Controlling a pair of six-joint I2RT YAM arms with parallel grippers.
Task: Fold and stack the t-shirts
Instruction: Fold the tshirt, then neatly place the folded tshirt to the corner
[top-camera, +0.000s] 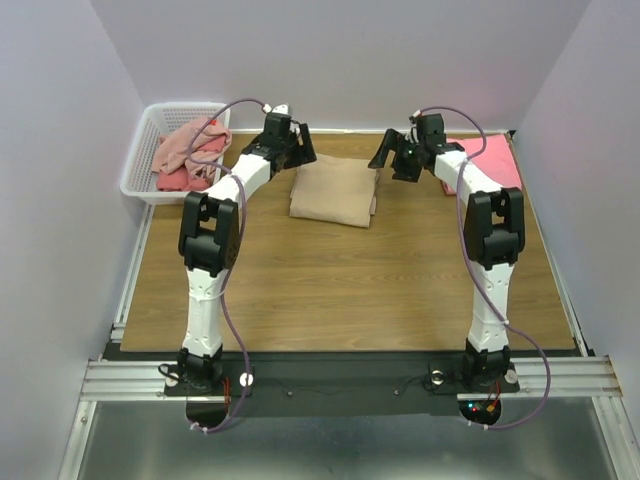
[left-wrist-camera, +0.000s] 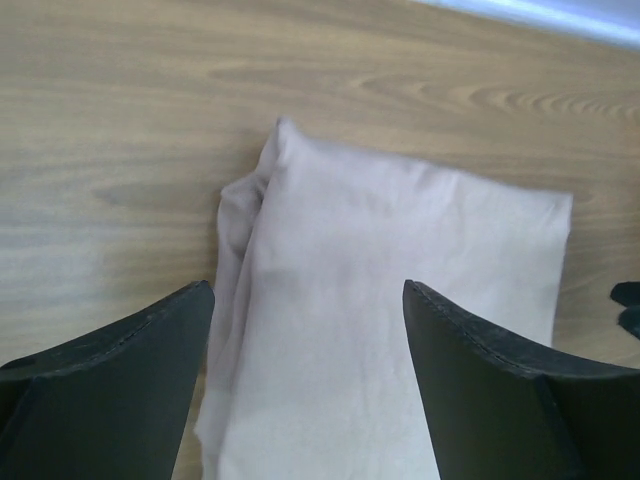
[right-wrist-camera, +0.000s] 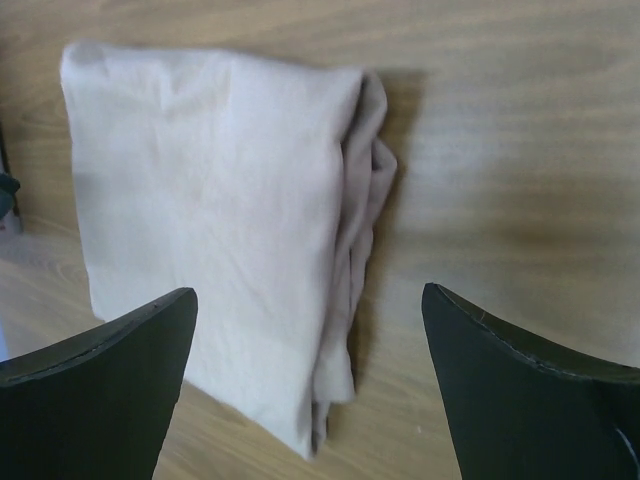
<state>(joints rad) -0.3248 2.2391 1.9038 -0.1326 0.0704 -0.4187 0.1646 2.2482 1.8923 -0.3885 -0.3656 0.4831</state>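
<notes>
1. Done: the beige t-shirt (top-camera: 333, 192) lies folded on the table (top-camera: 330, 280), far centre.
2. The left pincer (top-camera: 298, 150) and right pincer (top-camera: 392, 158) flank it, jaws apart and empty.
3. Judged remaining: the dusty-pink t-shirt (top-camera: 185, 143) and red t-shirt (top-camera: 178, 180), crumpled in the basket (top-camera: 138, 160).

I'm looking into a robotics lab cell: bare white walls (top-camera: 330, 60) box in a wood-grain table (top-camera: 340, 280), an aluminium rail (top-camera: 340, 376) along its near edge carries my left arm (top-camera: 205, 260) and right arm (top-camera: 490, 240), and purple cables (top-camera: 232, 330) loop along both.
</notes>
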